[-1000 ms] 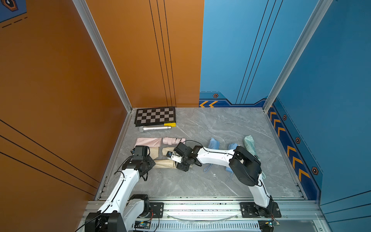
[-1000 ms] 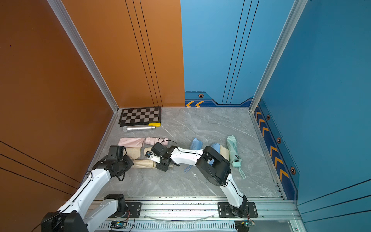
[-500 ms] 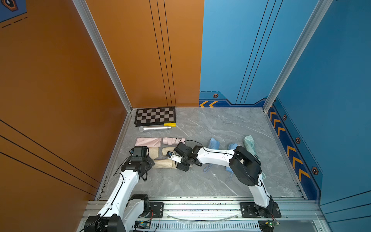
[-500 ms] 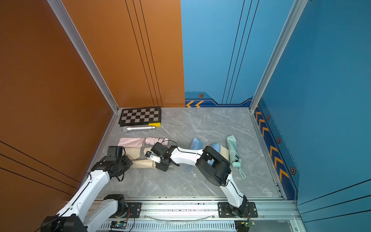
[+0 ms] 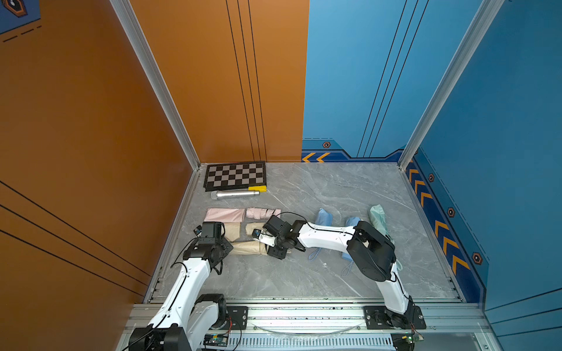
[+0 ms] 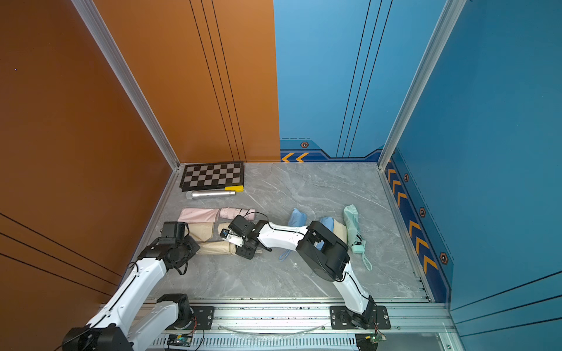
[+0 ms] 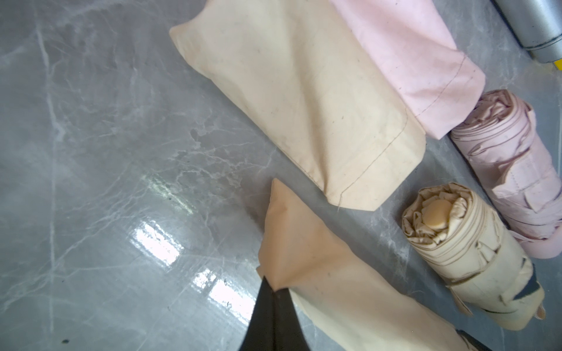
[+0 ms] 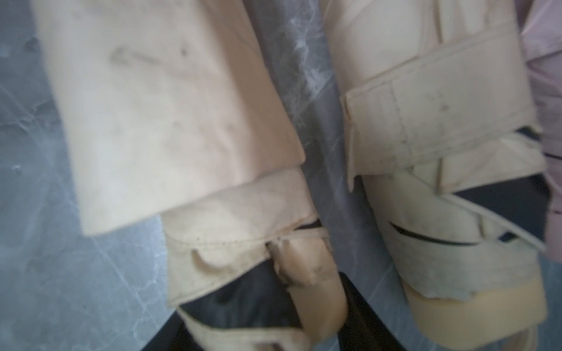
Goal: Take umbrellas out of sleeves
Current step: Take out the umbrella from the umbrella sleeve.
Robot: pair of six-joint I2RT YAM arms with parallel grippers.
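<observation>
Pinching hard, the left gripper point(image 7: 272, 291) clamps the closed tip of the cream sleeve point(image 7: 334, 291), lying low and left of centre in both top views! The right gripper point(image 8: 304, 304) is closed on the handle point(image 8: 310, 267) of the cream umbrella point(image 8: 237, 243) sticking out of its mouth. Behind them: an empty cream sleeve point(image 7: 304, 106) beside a bare cream umbrella point(image 7: 465, 264), then pink sleeve point(image 7: 410, 60) and pink umbrella point(image 7: 517, 167).

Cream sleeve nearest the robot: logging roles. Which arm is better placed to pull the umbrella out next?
Right. The right claw grips the cream handle at the sleeve mouth; the left claw is shut on the sleeve's closed tip, anchoring it.
</observation>
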